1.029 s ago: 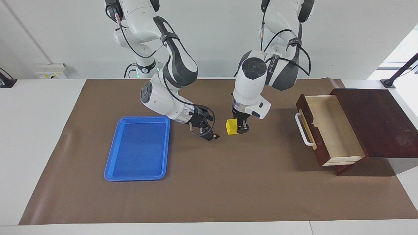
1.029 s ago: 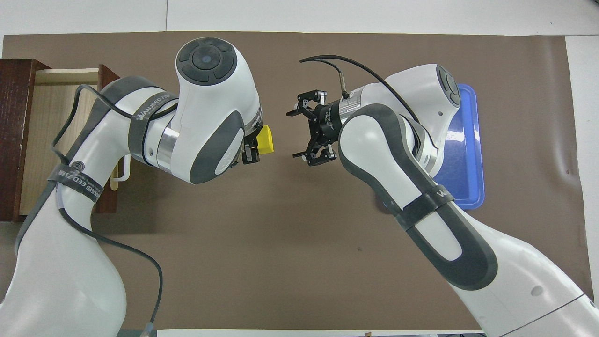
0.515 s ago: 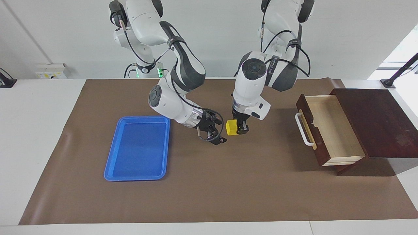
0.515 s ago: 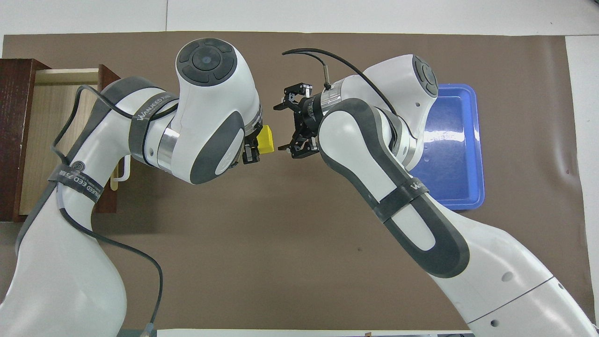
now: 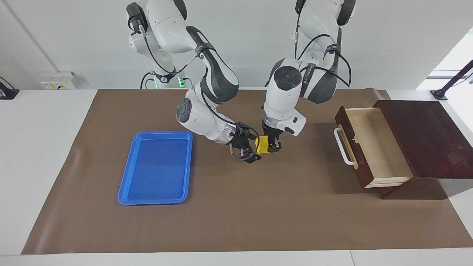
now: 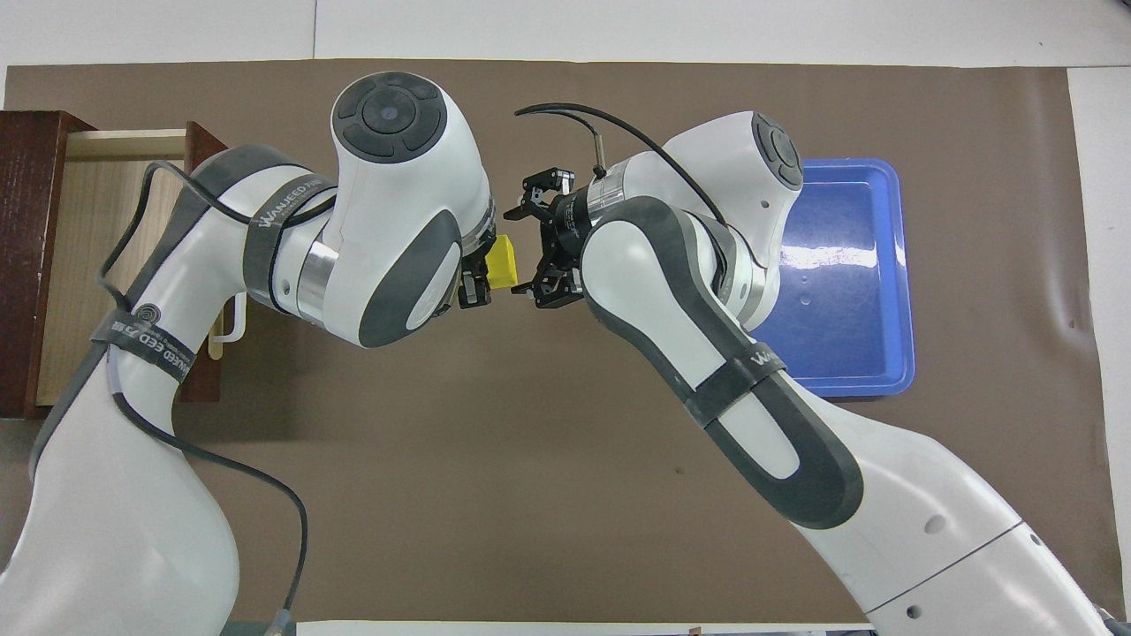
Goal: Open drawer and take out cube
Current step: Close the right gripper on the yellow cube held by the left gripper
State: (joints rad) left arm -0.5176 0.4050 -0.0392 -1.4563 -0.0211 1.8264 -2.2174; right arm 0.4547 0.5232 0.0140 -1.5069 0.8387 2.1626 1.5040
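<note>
The yellow cube (image 5: 262,144) is held in my left gripper (image 5: 269,145), which is shut on it and points down over the middle of the brown mat. It also shows in the overhead view (image 6: 504,262) at the left gripper (image 6: 485,272). My right gripper (image 5: 253,149) is open and slants downward, with its fingertips reaching either side of the cube (image 6: 519,256). I cannot tell whether they touch it. The dark wooden drawer (image 5: 377,147) stands pulled open at the left arm's end, its pale inside bare and its white handle (image 5: 342,146) facing the mat.
A flat blue tray (image 5: 155,202) lies on the mat toward the right arm's end, with nothing in it; it also shows in the overhead view (image 6: 903,265). The brown mat (image 5: 258,214) covers most of the white table.
My right gripper has moved away from the tray toward the cube, and its open fingers now reach the cube's sides. The left gripper and cube have stayed in place.
</note>
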